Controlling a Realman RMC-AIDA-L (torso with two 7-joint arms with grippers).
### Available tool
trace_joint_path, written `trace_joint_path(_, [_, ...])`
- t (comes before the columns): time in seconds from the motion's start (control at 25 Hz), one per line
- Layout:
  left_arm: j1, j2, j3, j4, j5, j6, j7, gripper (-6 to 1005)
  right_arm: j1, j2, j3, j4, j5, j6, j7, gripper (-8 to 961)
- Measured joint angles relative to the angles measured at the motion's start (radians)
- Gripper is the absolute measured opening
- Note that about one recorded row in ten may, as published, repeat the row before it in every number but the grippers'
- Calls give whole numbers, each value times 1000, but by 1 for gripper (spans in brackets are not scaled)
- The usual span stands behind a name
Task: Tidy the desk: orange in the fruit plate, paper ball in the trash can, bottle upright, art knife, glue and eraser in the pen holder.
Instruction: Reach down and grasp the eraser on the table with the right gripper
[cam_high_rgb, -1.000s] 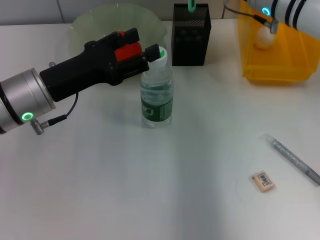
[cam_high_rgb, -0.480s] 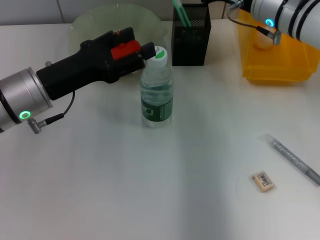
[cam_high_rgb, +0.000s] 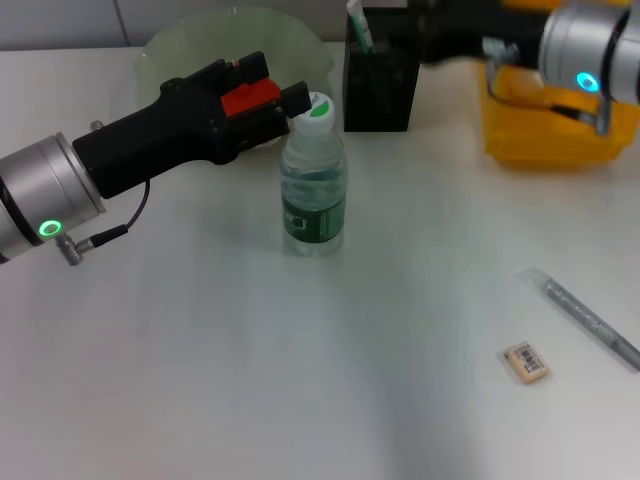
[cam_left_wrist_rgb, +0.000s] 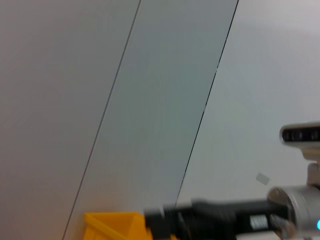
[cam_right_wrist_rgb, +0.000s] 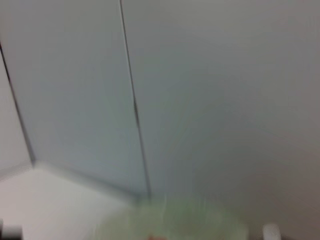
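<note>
The clear bottle stands upright mid-desk, its green-and-white cap showing. My left gripper is open just left of the cap and level with it, apart from it. My right gripper reaches in from the right above the black mesh pen holder. A green-and-white glue stick leans inside the holder. The grey art knife and the tan eraser lie at the front right. The pale green fruit plate is behind my left gripper. The orange and the paper ball are hidden.
The yellow trash can stands at the back right, partly under my right arm, and also shows in the left wrist view as a yellow trash can. The right wrist view shows the wall and the blurred fruit plate.
My right arm moved right, towards the trash can, and the glue stick sank lower into it. My left gripper drew back slightly from the bottle cap.
</note>
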Motion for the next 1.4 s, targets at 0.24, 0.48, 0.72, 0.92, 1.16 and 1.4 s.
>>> trace_joint_path(0.24, [-5,0,0,0,-1,2,3,802,75,-3,168,-116,-460,-438,451,471])
trace_joint_path(0.48, [-10,0,0,0,3,2,3,802,152,-2,215,-208,-711,-792,621,471])
trace_joint_path(0.72, [-12,-1,0,1,4,2,3,802,204,1,160,-220,-806,-963,653,467])
trace_joint_path(0.92, [-12,-2,0,1,5,2,3,802,228,2,93,-192,-812,-1014,659,462])
trace_joint_path(1.16, [-8,-2,0,1,3,4,3,802,234,2,81,-153,-892,-1026,674,463])
trace_joint_path(1.4, [-12,-3,0,1,4,4,3,802,228,3,81,-134,-913,-1027,677,471])
